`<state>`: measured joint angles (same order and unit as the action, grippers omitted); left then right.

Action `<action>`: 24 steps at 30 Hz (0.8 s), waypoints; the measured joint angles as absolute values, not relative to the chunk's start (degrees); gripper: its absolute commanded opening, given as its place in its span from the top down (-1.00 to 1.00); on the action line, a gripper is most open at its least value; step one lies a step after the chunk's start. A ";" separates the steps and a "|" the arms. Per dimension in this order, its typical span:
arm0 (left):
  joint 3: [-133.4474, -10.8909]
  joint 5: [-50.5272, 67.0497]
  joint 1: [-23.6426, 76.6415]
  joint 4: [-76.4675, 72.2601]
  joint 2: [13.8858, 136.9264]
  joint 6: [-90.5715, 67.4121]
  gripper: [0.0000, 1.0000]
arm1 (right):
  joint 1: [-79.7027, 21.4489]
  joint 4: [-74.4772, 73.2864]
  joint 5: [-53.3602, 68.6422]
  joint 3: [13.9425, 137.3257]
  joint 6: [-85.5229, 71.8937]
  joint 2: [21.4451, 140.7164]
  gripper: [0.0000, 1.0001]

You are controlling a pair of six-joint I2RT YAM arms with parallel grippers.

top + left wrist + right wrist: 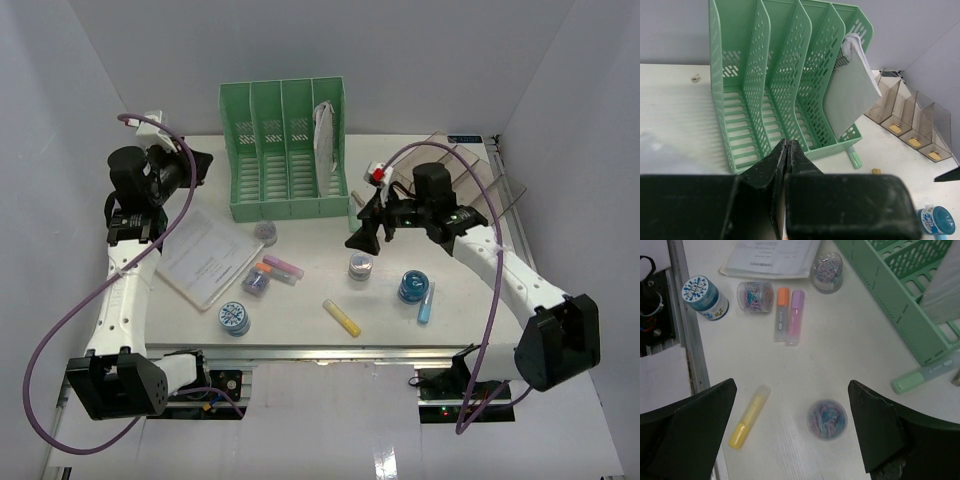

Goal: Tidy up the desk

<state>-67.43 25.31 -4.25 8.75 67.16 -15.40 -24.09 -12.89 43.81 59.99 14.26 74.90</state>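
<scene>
Two bent arms (128, 290), left tool (786, 146) closed, right tool (792, 385) spread

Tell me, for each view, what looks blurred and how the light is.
Top external: even light, sharp, only faint shadows. Left wrist: the left gripper is a blurred dark mass, the green rack sharp. Right wrist: the right gripper is blurred at its edges; the clip jar looks slightly soft.
</scene>
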 measured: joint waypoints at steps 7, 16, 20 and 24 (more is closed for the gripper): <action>-62.37 24.17 -4.14 8.59 66.81 -15.56 0.24 | -31.98 -12.27 36.65 73.28 8.31 87.43 -0.82; -55.97 13.21 -5.80 13.30 65.87 -19.20 -0.77 | -32.45 -16.09 45.31 77.48 13.44 95.93 -0.81; -56.66 12.32 -9.96 16.26 70.78 -23.42 -0.80 | -32.56 -17.55 48.96 75.27 18.08 95.24 -0.80; -57.59 9.22 -13.80 22.58 79.23 -30.80 -0.80 | -32.56 -18.89 50.33 71.02 20.51 92.46 -0.80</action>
<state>-57.59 9.22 -13.80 22.58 79.23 -30.80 -32.56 -18.89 50.33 71.02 20.51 92.46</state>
